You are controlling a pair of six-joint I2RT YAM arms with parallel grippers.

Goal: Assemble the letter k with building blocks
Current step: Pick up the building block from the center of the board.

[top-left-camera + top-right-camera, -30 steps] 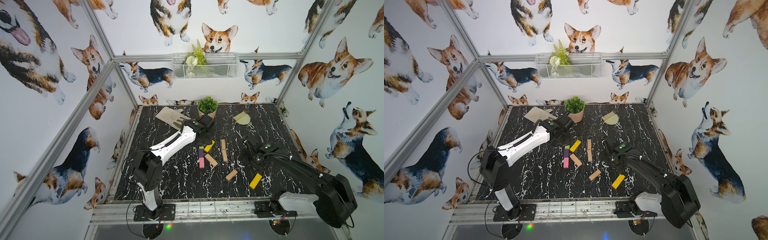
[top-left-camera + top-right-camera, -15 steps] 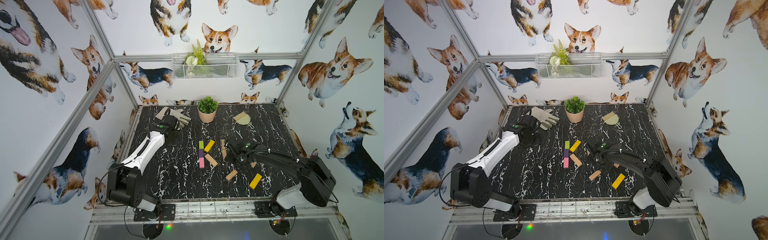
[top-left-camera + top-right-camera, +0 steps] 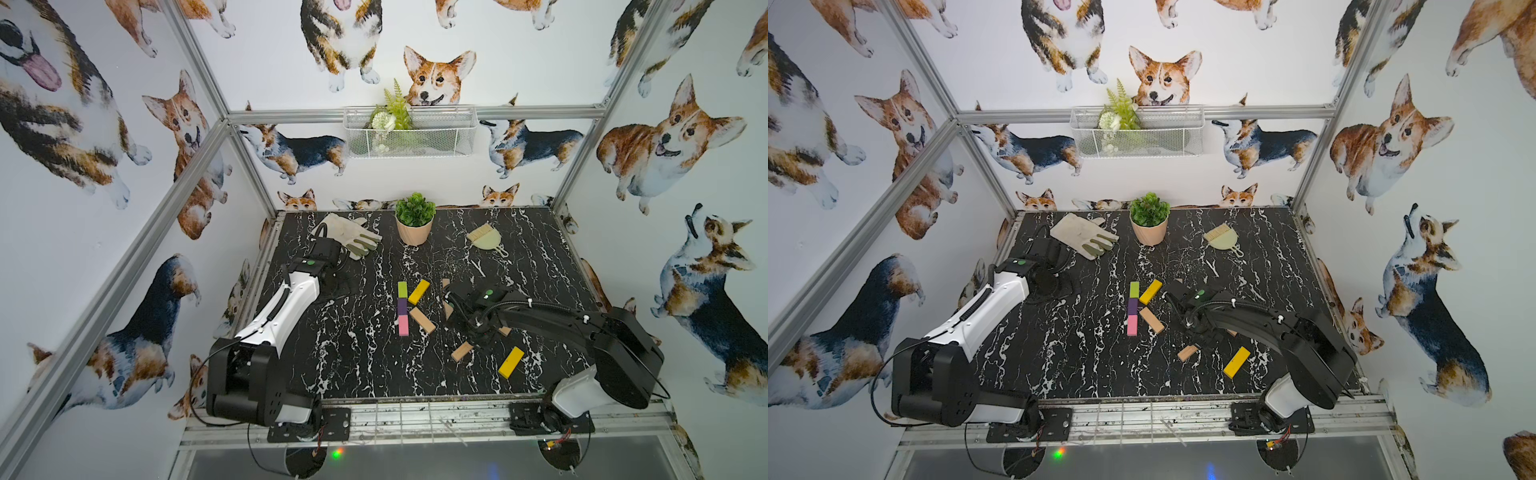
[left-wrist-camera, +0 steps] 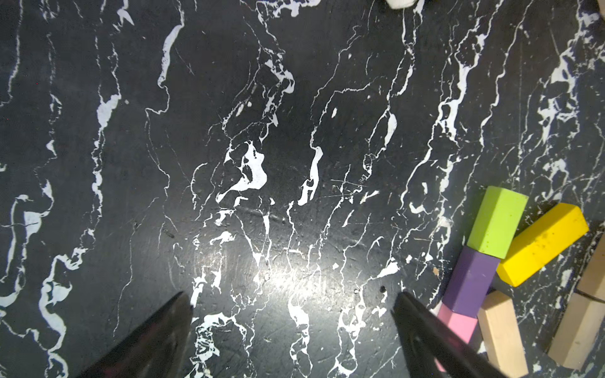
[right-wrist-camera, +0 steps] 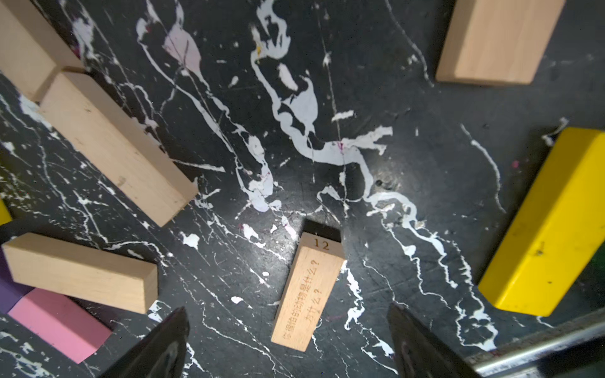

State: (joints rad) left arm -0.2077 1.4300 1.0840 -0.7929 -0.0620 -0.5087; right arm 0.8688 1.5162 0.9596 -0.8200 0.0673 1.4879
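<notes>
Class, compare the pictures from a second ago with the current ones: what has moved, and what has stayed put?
The left gripper drew back from the green-purple-pink column toward the glove, open and empty. The right gripper swung in over the loose tan blocks, open, nothing taken. The column, its yellow block and tan block stayed put.

Black, white-veined, perhaps marble table [image 3: 353, 353]

Plain tan oblong wooden blocks [image 5: 114, 147]: five.
Yellow oblong blocks [image 3: 511, 362]: two.
Lime green oblong block [image 3: 402, 289]: one.
Purple oblong block [image 3: 402, 306]: one.
Pink oblong block [image 3: 403, 325]: one.
White fabric glove [image 3: 349, 235]: one.
</notes>
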